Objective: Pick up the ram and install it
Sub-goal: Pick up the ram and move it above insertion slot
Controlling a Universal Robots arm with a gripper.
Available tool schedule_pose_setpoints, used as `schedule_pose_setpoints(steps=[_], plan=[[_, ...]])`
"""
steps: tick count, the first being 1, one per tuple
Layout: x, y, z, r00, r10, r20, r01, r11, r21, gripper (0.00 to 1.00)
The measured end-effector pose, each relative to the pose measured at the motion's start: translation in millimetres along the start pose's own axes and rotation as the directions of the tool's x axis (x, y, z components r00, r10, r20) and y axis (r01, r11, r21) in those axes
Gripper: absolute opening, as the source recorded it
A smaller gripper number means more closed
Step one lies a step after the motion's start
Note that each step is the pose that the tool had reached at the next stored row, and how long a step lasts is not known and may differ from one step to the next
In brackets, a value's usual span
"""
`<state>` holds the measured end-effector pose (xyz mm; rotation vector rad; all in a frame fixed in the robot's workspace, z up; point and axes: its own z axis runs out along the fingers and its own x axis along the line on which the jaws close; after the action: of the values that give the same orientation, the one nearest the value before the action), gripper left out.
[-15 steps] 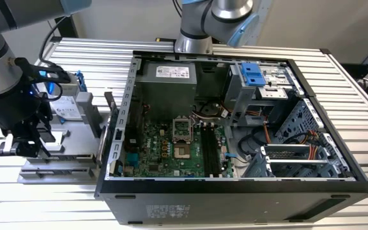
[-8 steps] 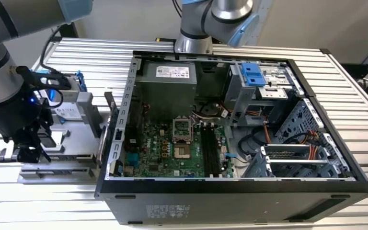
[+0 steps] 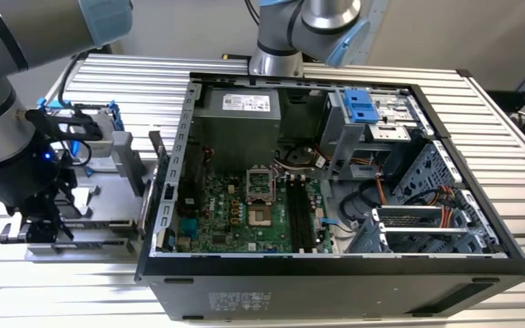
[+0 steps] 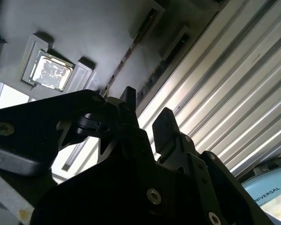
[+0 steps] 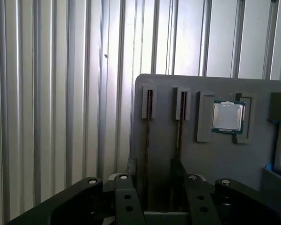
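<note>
The gripper (image 5: 152, 164) hangs over the grey holder tray (image 5: 253, 93) with its two black fingers (image 5: 131, 168) spread apart and nothing pinched between them. The ram (image 5: 147, 136) stands on its edge in one of the tray's narrow slots (seen edge-on, it is only a thin dark strip) and runs into the gap between the fingers. Whether either finger touches it I cannot tell. A second thin strip (image 5: 179, 136) stands in the slot just beside it, close to the other finger. Further along the same tray a square processor (image 5: 228, 117) with a silver lid lies flat in its own recess.

The tray rests on a ribbed aluminium table (image 5: 47, 93). In the exterior view it lies at that view's left, outside the open computer case (image 3: 335, 287), and the arm (image 3: 7, 137) leans down over it. In the case the green motherboard (image 3: 235, 212) lies flat, with its long black memory slots (image 3: 301, 212) side by side. So the ram is not yet installed.

As for writing, a white label (image 3: 244, 102) sits on the power supply, pale print (image 3: 240, 299) marks the case's near wall, and the second wrist view catches lettering on a light-blue arm cap (image 4: 271, 197).
</note>
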<state>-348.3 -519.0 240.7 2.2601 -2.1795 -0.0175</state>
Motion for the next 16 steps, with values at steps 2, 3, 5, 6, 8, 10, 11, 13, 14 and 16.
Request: schedule_pose_setpoints(steps=[2, 3, 5, 6, 8, 10, 11, 13, 14, 16], plan=[[0.2, -0.1, 2.8, 1.0, 0.0, 0.0, 0.0, 1.0, 0.0, 1.0], [0.3, -0.1, 4.3, 1.0, 0.0, -0.0001, 0.0, 1.0, -0.0001, 1.0], [0.3, -0.2, 7.3, 1.0, 0.001, 0.0001, -0.001, 1.0, 0.0001, 1.0], [0.4, -0.2, 9.0, 1.0, 0.001, 0.0, -0.001, 1.0, 0.0, 1.0], [0.4, -0.2, 12.5, 1.0, 0.001, 0.0, -0.001, 1.0, 0.0, 1.0], [0.4, -0.2, 16.1, 1.0, 0.001, 0.0, -0.001, 1.0, 0.0, 1.0], [0.4, -0.3, 17.7, 1.0, 0.001, 0.0, -0.001, 1.0, 0.0, 1.0], [0.5, -0.3, 20.8, 1.0, 0.001, -0.0001, -0.001, 1.0, 0.0, 1.0], [0.5, -0.3, 22.5, 1.0, 0.001, 0.0, -0.001, 1.0, 0.0, 1.0], [1.0, -0.3, 26.0, 1.0, 0.001, -0.0001, -0.001, 1.0, 0.0, 1.0]])
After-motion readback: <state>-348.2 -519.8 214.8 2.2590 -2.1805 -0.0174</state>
